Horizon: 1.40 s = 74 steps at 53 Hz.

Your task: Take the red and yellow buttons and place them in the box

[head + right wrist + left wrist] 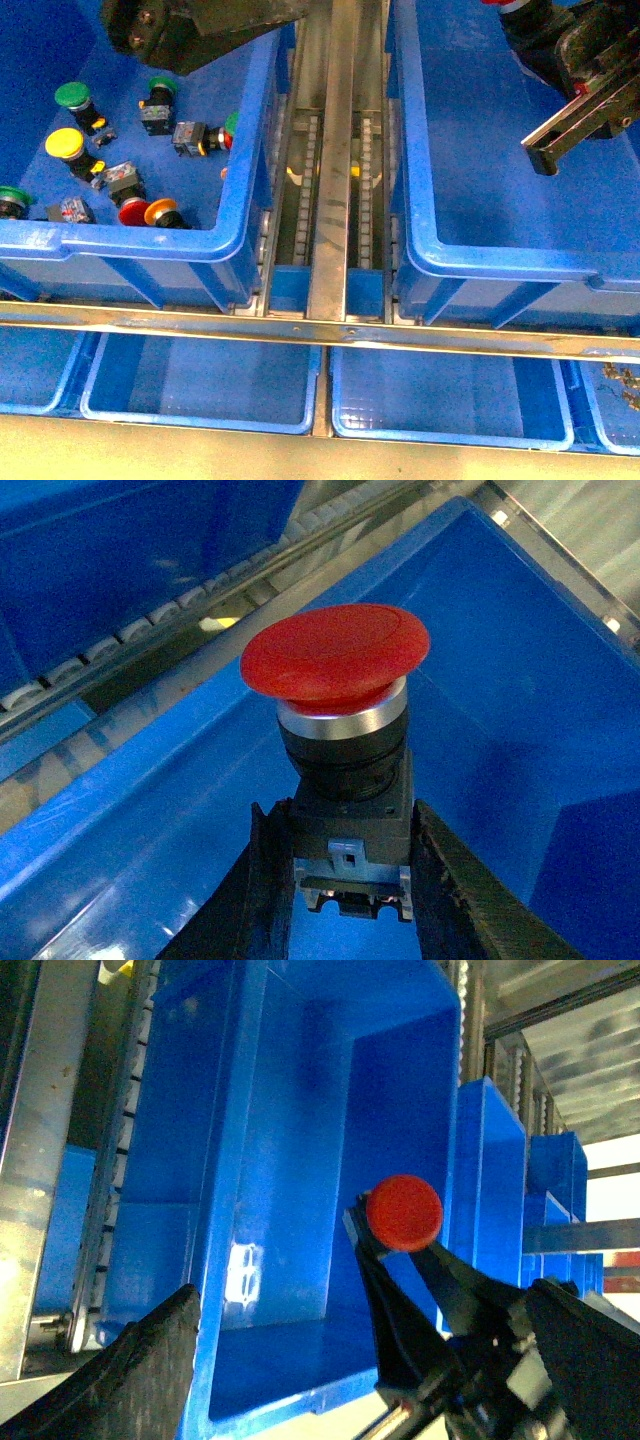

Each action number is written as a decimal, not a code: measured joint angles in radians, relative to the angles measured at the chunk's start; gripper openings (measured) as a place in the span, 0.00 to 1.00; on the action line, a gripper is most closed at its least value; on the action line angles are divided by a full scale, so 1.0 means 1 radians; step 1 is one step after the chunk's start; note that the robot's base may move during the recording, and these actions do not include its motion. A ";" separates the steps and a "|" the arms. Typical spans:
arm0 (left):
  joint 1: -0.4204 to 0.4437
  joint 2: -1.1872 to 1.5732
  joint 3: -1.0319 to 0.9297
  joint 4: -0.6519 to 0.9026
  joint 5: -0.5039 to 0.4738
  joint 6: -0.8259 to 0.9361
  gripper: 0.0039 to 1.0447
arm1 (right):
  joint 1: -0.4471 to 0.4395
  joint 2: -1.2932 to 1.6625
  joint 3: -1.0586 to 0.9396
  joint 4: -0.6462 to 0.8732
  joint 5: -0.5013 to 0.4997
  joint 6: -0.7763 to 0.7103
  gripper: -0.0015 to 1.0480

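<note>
Two deep blue bins sit side by side, a metal roller track (330, 150) between them; the right-hand one is the box (500, 272), thick-rimmed, with a smooth floor.

Over the box's far right part, the right gripper (345, 815) is clamped on the red button (335, 660). Its fingers press the grey block from both sides, with the black collar and silver ring beyond them; the red mushroom cap points away from the wrist. The left wrist view shows the same cap hanging over the open box, clear of the floor.

At the far end of the left bin (245, 200), the left gripper (190, 45) hangs above the parts; its fingers (130, 1380) stand wide apart.

The yellow button (65, 145) lies on the left bin's floor, toward its left side; green buttons (72, 96) lie close by, one just behind it. A second red cap (133, 212) and an orange cap (163, 212) lie touching near that bin's front wall.

Below the front rail (320, 330) runs a row of shallow blue trays (200, 395); the rightmost holds some small metal bits (620, 385), too small to identify.
</note>
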 joint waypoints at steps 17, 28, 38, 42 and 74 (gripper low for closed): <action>0.021 -0.286 -0.293 -0.034 -0.001 0.113 0.93 | -0.026 -0.023 0.000 -0.017 0.001 0.005 0.24; 0.086 -0.496 -0.437 -0.129 -0.043 0.205 0.93 | -0.053 -0.043 0.000 -0.031 0.003 0.031 0.24; 0.140 -0.700 -0.497 -0.234 -0.078 0.267 0.93 | -0.092 -0.077 0.000 -0.048 0.007 0.064 0.24; 0.137 -0.772 -0.522 -0.281 -0.089 0.316 0.93 | -0.105 -0.090 0.000 -0.051 0.014 0.072 0.24; 0.176 -1.141 -0.816 0.020 -0.618 0.806 0.55 | -0.064 -0.122 -0.017 -0.061 0.062 0.114 0.23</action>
